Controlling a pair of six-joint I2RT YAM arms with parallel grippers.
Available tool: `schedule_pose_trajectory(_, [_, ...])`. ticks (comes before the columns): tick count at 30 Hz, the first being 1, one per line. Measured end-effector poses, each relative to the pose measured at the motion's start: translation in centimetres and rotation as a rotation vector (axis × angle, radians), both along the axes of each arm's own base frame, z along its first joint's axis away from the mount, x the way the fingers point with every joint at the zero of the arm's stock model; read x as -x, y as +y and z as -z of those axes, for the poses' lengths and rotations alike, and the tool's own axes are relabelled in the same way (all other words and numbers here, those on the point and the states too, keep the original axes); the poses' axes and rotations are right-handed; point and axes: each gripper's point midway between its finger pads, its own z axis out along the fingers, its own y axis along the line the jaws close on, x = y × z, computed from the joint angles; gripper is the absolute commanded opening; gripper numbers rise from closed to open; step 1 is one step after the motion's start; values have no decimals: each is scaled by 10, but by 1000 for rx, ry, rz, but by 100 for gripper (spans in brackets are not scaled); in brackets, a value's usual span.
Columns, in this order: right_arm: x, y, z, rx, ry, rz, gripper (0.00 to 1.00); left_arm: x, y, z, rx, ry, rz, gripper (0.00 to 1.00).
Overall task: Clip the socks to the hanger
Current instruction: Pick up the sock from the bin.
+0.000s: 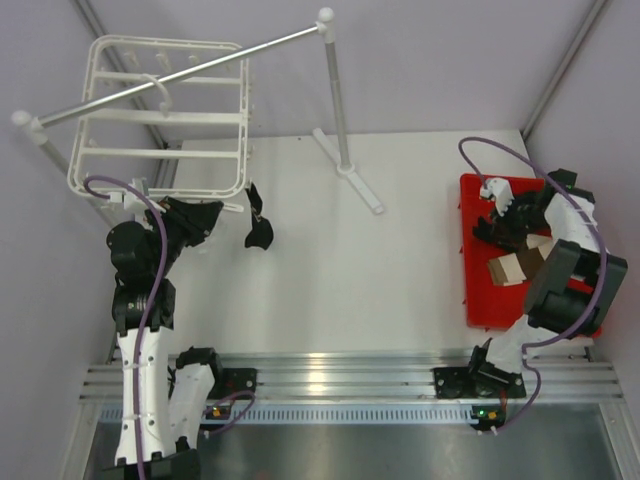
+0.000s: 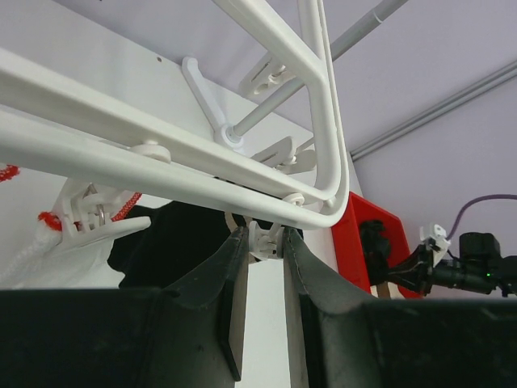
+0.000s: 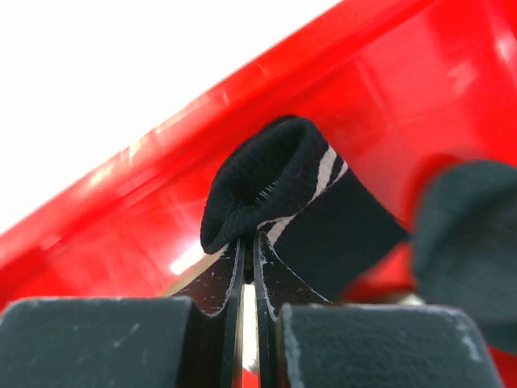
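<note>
Over red tray point(image 3: 121, 210), right wrist view alone shows right claw point(image 3: 246, 242) clamped on striped black sock point(image 3: 266, 174). Left wrist view: left claw point(image 2: 261, 234) pinches clip point(image 2: 265, 244) under hanger point(image 2: 81, 109); second sock point(image 2: 174, 242) hangs beside. Overhead: white table point(image 1: 400, 260), grey rail point(image 1: 200, 61), pale walls point(image 1: 450, 60).

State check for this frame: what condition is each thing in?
hanger: hanging from the grey rail.
hung sock: dangling under the hanger's near corner.
tray sock: folded, pinched in the right jaws.
left gripper: jaws either side of a white clip; squeeze unclear.
right gripper: shut on the tray sock.
red tray: flat on the table.
</note>
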Motion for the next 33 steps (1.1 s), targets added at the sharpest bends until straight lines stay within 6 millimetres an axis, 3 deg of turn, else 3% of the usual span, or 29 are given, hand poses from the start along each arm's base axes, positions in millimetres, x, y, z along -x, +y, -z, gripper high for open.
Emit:
schedule_pose_trajectory(5, [1, 20, 36, 0, 84, 129, 0, 0, 0, 0, 0, 2, 0, 0])
schedule_pose_trajectory(6, [-1, 23, 37, -7, 91, 157, 3, 0, 0, 0, 0, 2, 0, 0])
schedule_pose_trajectory(9, [-16, 23, 37, -31, 86, 244, 28, -1, 0, 1, -3, 1, 0, 0])
schedule_pose_trajectory(13, [-27, 22, 40, -63, 88, 312, 43, -1, 0, 1, -6, 0, 0, 0])
schedule_pose_trajectory(24, [-53, 21, 32, -75, -24, 281, 45, -2, 1, 2, -5, 6, 0, 0])
schedule_pose_trajectory(30, [-54, 21, 62, -79, 36, 264, 43, -3, 1, 4, -5, 12, 0, 0])
schedule_pose_trajectory(32, [-52, 21, 73, -81, 65, 263, 40, -3, 1, 4, -5, 12, 0, 0])
schedule_pose_trajectory(33, [-51, 21, 77, -82, 73, 262, 24, -3, 1, 4, -5, 13, 0, 0])
